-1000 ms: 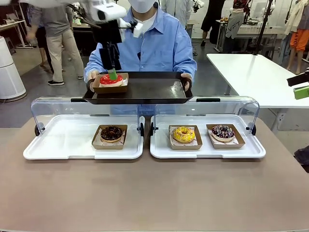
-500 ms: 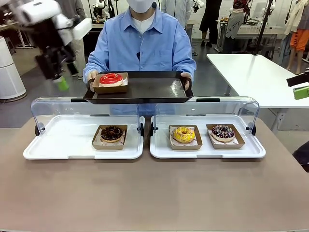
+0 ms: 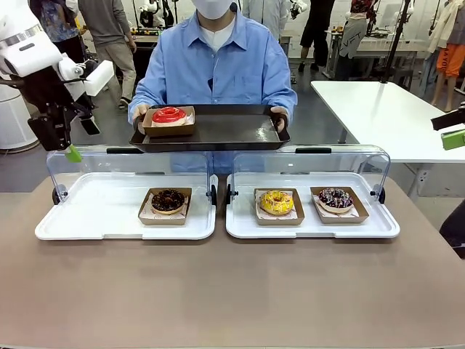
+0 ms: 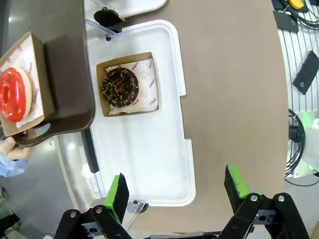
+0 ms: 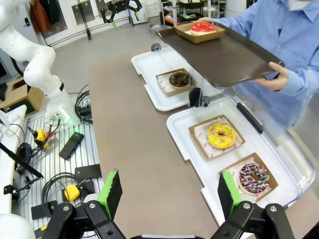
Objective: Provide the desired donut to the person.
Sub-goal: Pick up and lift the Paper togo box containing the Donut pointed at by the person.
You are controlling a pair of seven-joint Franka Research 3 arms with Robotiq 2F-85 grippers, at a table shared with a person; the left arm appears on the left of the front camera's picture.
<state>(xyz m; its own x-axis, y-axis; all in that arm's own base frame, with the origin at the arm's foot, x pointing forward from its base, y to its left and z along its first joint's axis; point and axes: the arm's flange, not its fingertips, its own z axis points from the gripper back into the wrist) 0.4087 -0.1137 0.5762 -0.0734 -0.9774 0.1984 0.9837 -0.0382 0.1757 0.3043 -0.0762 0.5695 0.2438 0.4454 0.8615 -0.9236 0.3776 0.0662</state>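
Upper centre of the frame: the person (image 3: 218, 69) holds a dark tray (image 3: 229, 131) bearing the red donut (image 3: 168, 114) at its left end. Our left jaws and right jaws stand wide, empty.

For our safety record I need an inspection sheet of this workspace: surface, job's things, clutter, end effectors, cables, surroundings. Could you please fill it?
Surface: brown table; left tray and right tray, white, clear lids open.
Job's things: red donut in a box on the dark tray that the person holds; chocolate donut on the left tray; yellow donut and sprinkled donut on the right tray.
Clutter: nothing seen.
End effectors: left end effector open, empty, raised by the left tray's outer end; right end effector open, empty.
Cables: cables beside the table.
Surroundings: white table, people behind.
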